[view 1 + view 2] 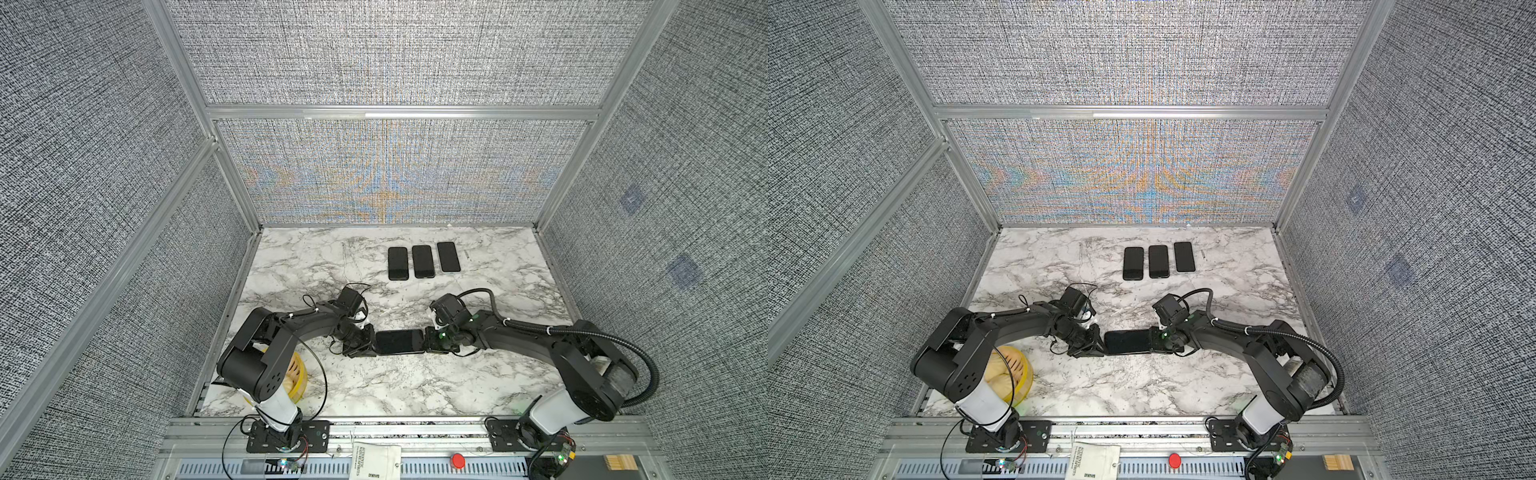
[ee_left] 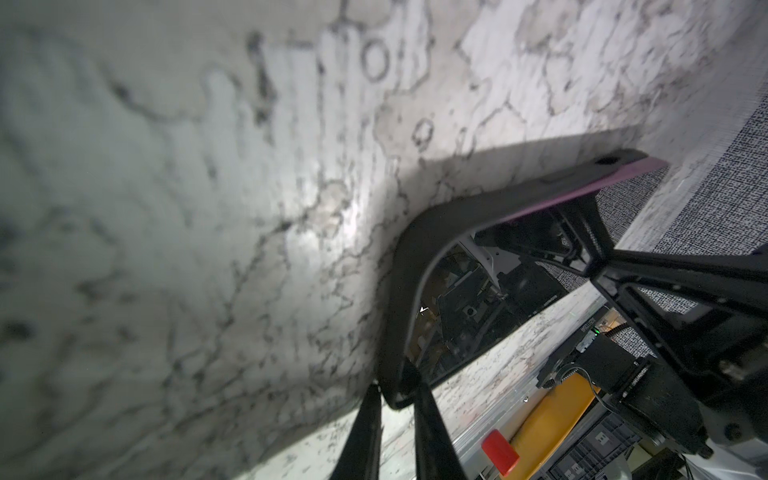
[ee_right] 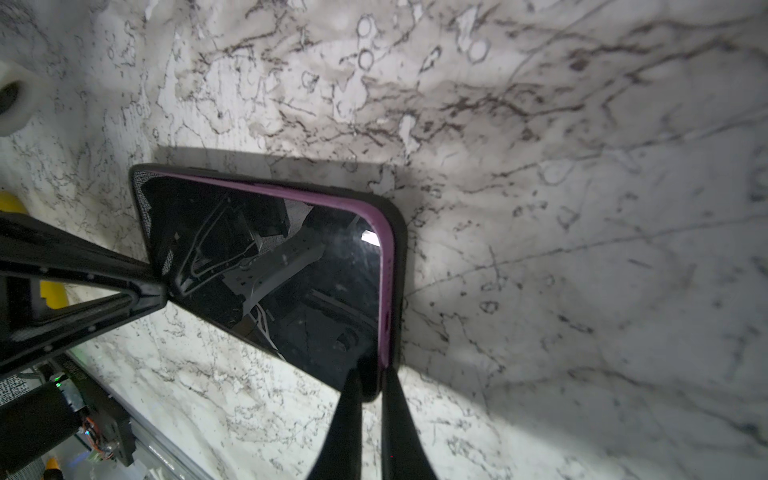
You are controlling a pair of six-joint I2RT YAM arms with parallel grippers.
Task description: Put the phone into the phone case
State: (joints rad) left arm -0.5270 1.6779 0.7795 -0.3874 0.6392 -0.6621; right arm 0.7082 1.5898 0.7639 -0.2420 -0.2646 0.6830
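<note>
Your phone (image 1: 400, 341) lies crosswise near the middle of the marble table (image 1: 374, 386), with an arm at each short end of it. The left gripper (image 1: 371, 343) is clenched on a rounded corner of the phone case (image 2: 399, 291). The right gripper (image 3: 370, 386) is pinched on the opposite end of the phone (image 3: 270, 270), one finger over the glass and one outside the case rim. Whether the phone touches the marble or hangs just above it, you cannot tell from these views.

Behind the phone, well apart from it, a row of three other phones (image 1: 423, 261) lies flat with narrow gaps between them. To the phone's left, a round yellow basket (image 1: 300, 374) with a slotted top sits half hidden under the left arm. In front of the phone, on the metal rail, is a red button (image 1: 458, 460).

The case (image 3: 401, 257) is matte black with soft curved corners. A purple band, the phone's edge, shows inside its rim. The screen is glossy black and mirrors the arms. The table is white with grey veins, and the walls (image 1: 83, 166) are coarse grey weave.
</note>
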